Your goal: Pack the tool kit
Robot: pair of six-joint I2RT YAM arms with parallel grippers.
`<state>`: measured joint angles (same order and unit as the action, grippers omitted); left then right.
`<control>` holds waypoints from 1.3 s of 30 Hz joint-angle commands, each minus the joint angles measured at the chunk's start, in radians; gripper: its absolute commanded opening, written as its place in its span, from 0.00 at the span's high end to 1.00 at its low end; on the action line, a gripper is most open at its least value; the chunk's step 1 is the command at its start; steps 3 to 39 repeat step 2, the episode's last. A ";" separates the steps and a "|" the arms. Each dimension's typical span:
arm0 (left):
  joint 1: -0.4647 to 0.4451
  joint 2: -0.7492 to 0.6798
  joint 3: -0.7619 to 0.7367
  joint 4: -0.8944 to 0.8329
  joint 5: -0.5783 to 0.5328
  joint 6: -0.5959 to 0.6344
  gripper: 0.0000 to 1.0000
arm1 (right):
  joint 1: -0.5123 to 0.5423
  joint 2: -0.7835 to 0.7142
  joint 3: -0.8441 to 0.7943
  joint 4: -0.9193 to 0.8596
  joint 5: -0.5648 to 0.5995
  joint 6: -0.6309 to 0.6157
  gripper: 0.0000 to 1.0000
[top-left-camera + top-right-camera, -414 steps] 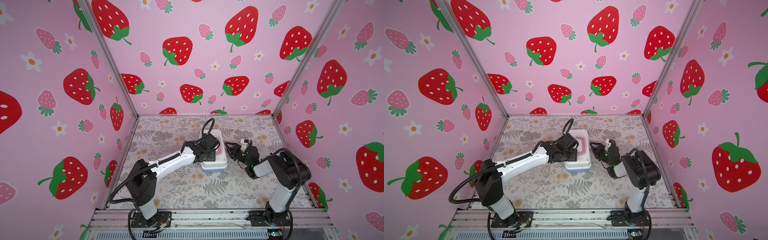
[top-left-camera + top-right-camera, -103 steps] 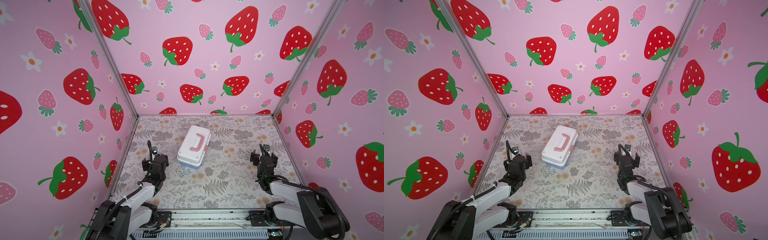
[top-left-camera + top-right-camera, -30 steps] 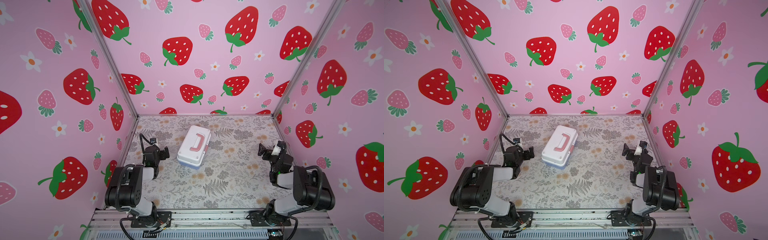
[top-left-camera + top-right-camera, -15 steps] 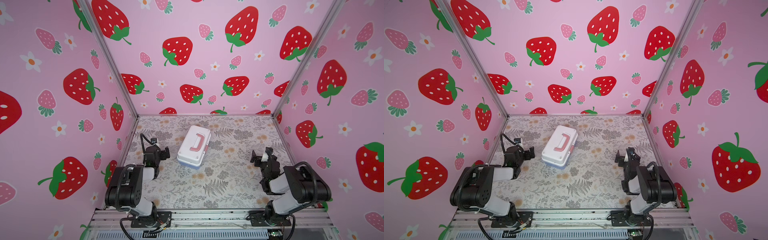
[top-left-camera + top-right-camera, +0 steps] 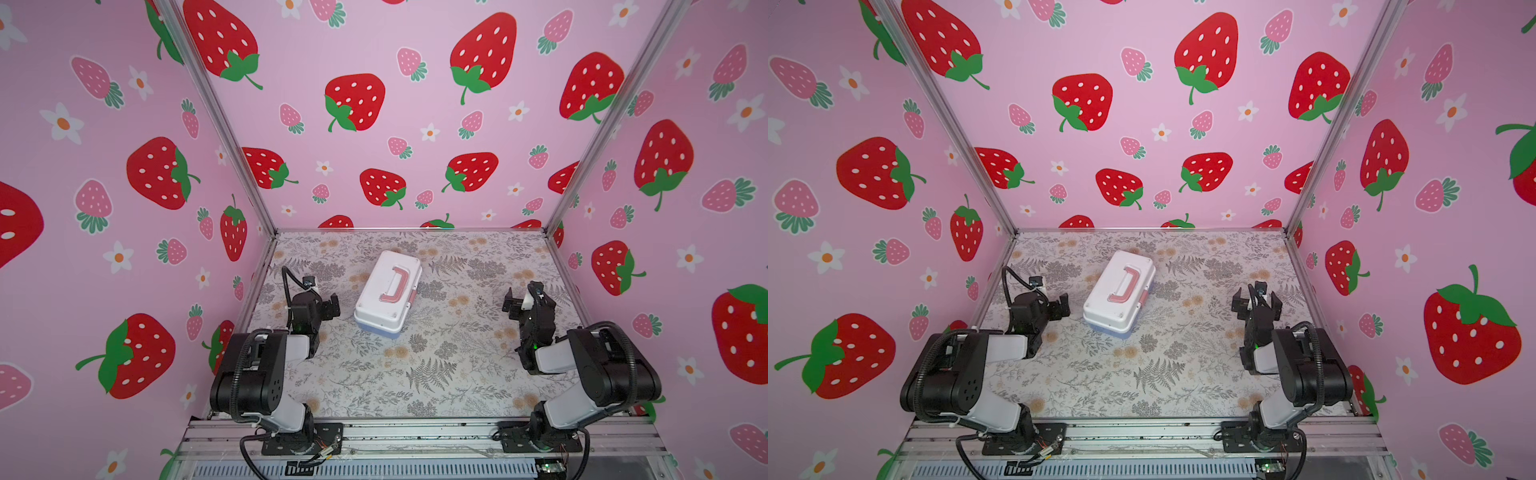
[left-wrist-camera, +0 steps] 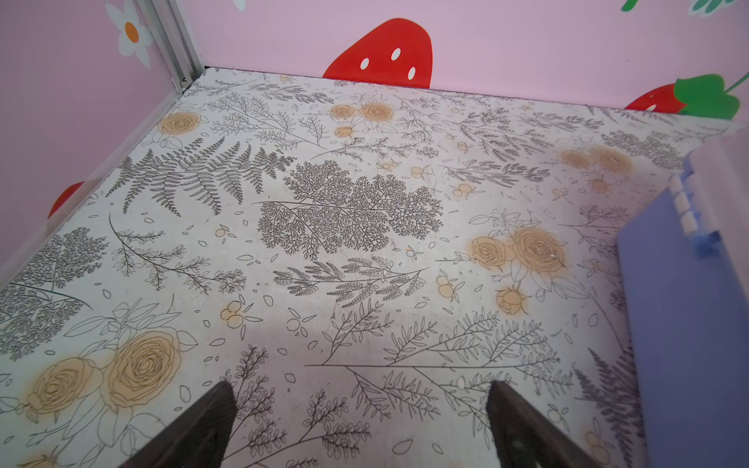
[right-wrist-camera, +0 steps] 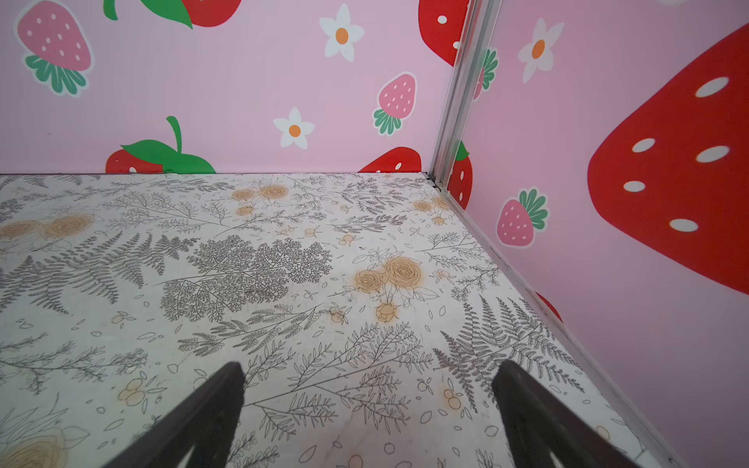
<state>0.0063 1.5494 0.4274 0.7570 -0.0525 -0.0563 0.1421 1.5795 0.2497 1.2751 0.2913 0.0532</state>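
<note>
White-lidded tool kit (image 5: 388,293) central; left claw (image 5: 323,300), right claw (image 5: 523,297) spread, near side walls (image 5: 199,299).

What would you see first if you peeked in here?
The giant red strawberries on the pink walls all around. Then the little white tool kit with its pink handle, shut, near the middle of the flowery table, between the open, empty left gripper and right gripper.

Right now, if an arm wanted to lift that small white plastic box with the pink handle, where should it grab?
Probably across the small white plastic box, from straight above, pinching its two long sides. Its pink handle lies flat on top, leaving little to get under. The box sits slanted, so the wrist would have to turn to match.
</note>
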 commanded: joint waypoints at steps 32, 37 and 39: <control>-0.004 0.001 0.030 0.003 -0.012 0.016 0.01 | 0.003 -0.007 0.003 0.008 0.016 -0.015 0.01; -0.004 0.001 0.030 0.003 -0.012 0.016 0.01 | 0.003 -0.007 0.003 0.008 0.016 -0.015 0.01; -0.004 0.001 0.030 0.003 -0.012 0.016 0.01 | 0.003 -0.007 0.003 0.008 0.016 -0.015 0.01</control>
